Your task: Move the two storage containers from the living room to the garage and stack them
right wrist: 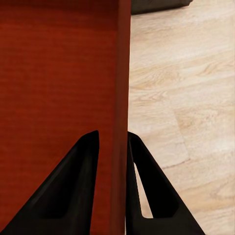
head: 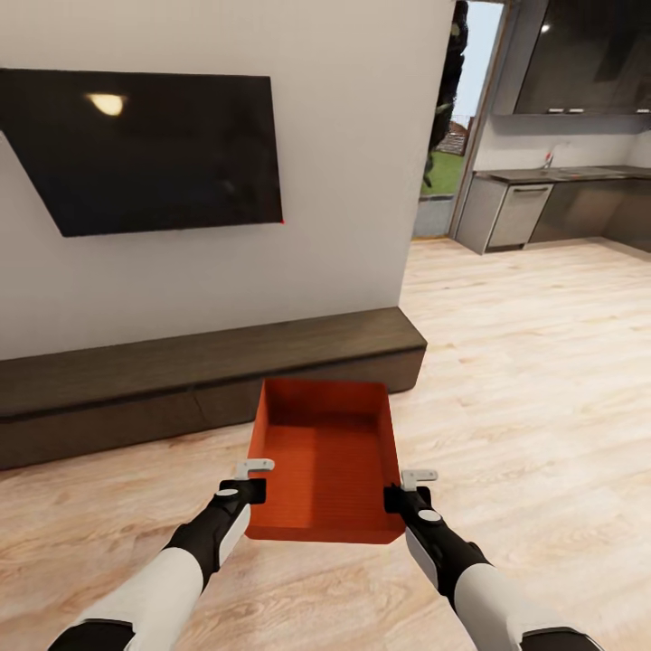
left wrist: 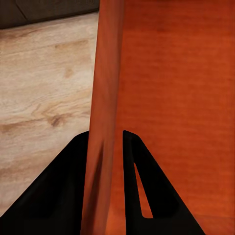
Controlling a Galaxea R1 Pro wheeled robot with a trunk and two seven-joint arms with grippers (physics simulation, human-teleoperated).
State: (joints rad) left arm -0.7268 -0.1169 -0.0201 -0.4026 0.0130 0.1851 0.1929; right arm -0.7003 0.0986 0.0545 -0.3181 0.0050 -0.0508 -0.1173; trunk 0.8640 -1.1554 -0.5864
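The room ahead is the living room: a white wall carries a black TV, a long dark bench runs beneath it, and light wood planks stretch toward a kitchen area beyond the right hand. Between the two hands hangs one orange-red bin, open side up, apparently lifted clear of the planks, its far end pointing at the bench.

The left gripper pinches the bin's left wall, one finger inside and one outside, narrowed onto the thin panel. The right gripper does the same on the right wall, its fingers straddling the rim.

By my reading this is the carrying step for one bin: it is held, but the garage is nowhere ahead. The next move calls for turning the base away from the wall and driving off while both hands hold their spacing, since any spread or squeeze could slip or twist the thin walls.
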